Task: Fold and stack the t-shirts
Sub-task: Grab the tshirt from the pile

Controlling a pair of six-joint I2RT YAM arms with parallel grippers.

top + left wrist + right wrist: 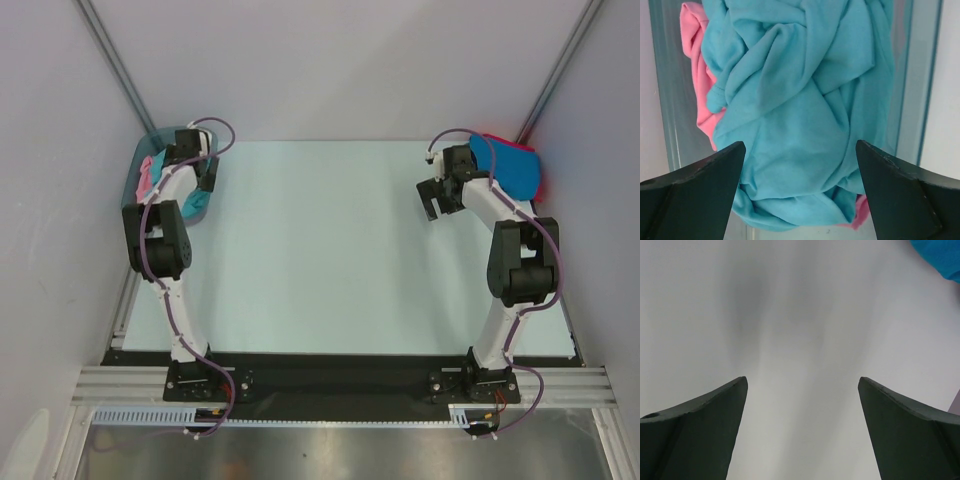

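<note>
Most of the pink t-shirt [696,95] lying buried under the teal t-shirt [805,115], bright blue t-shirt [940,255] being cut off at the right wrist view's corner — red t-shirt [500,138] showing only as an edge.

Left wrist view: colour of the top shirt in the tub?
A teal t-shirt, clearest in the left wrist view.

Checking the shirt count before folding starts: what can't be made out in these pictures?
Top view: the left arm covers most of the tub; the red t-shirt shows only an edge under the bright blue t-shirt.
Left wrist view: the teal t-shirt buries most of the pink t-shirt.
</note>
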